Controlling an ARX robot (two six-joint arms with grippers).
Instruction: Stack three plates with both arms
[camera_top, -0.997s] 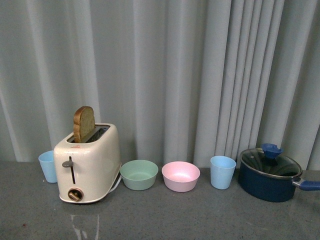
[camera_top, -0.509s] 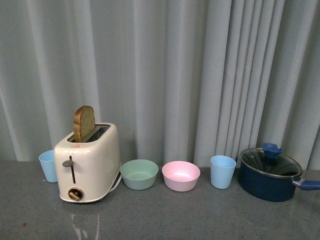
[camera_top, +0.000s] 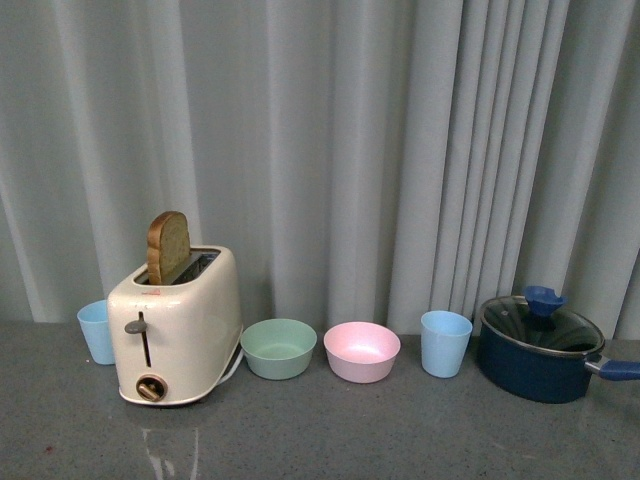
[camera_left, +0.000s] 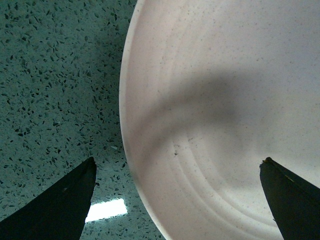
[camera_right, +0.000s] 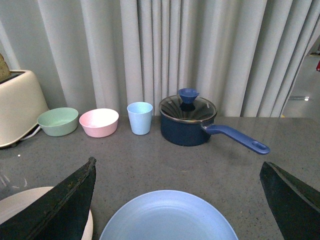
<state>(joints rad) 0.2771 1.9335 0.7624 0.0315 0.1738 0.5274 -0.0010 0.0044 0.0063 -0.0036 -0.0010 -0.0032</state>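
Both arms' jaws stood wide and empty. The left end effector (camera_left: 178, 160) hung over the cream plate (camera_left: 225, 100), whose rim lay under the gap. The right end effector (camera_right: 177, 162) hung over the blue plate (camera_right: 167, 217), near the cream one's 3 o'clock. Only two plates showed. A pinch at a low, smooth rim might skid that plate into its neighbour. Bare table (camera_right: 150, 160) lay open toward 12 o'clock, with the pot (camera_right: 187, 120) well apart.

Pale grey pleated curtain (camera_top: 400, 150) behind dk speckled countertop (camera_top: 420, 435) (faint glare on its surface).
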